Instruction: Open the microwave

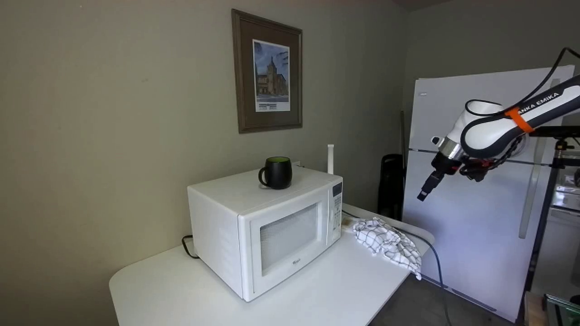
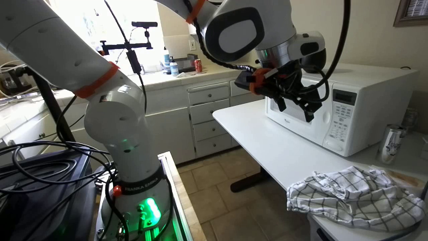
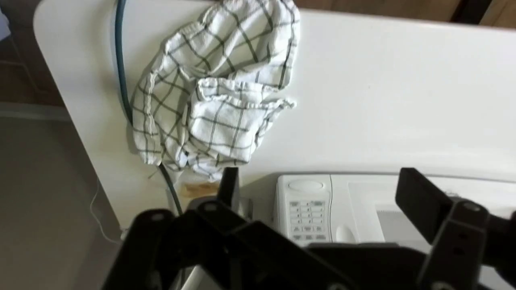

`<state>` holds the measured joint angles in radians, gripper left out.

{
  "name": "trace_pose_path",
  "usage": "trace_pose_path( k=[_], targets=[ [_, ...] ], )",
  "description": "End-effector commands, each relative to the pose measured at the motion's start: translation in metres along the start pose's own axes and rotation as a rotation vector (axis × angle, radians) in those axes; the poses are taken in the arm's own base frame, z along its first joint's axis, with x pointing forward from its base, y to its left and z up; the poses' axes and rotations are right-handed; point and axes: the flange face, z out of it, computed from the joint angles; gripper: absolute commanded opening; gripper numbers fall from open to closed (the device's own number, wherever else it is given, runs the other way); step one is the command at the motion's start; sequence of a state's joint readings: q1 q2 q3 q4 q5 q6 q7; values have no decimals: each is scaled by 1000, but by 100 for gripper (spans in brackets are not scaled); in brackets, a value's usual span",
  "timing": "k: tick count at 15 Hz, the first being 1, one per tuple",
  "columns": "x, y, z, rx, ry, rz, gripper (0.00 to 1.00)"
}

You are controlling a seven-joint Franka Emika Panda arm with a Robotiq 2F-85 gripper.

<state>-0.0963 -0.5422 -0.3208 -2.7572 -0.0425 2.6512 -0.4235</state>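
The white microwave (image 1: 290, 231) stands on the white table with its door shut. It also shows in an exterior view (image 2: 378, 100) and, in part, in the wrist view (image 3: 338, 189). Its keypad panel (image 2: 341, 120) lies beside the door, with a large oval button (image 3: 305, 185) at the panel's bottom. A shallow grip recess (image 2: 326, 117) shows on the door edge near the panel. My gripper (image 3: 320, 181) is open and empty, fingers wide apart. It hangs in the air in front of the microwave, apart from it, as an exterior view (image 1: 422, 195) shows. The gripper body hides the panel's upper part in the wrist view.
A black mug (image 1: 277, 174) stands on the microwave. A checked towel (image 2: 354, 201) lies on the table beside the panel end, with a cable (image 3: 122, 68) running under it. A can (image 2: 391, 144) stands beside the microwave. A white fridge (image 1: 453, 235) stands behind the arm.
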Motion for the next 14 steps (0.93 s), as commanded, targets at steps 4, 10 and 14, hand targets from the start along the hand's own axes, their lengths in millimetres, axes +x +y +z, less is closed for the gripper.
trace_pose_path(
  k=[4, 10, 14],
  targets=[
    [21, -9, 38, -27, 196, 96, 100],
    [13, -34, 94, 3, 153, 143, 100],
    [-6, -13, 120, -32, 58, 145, 100]
  ],
)
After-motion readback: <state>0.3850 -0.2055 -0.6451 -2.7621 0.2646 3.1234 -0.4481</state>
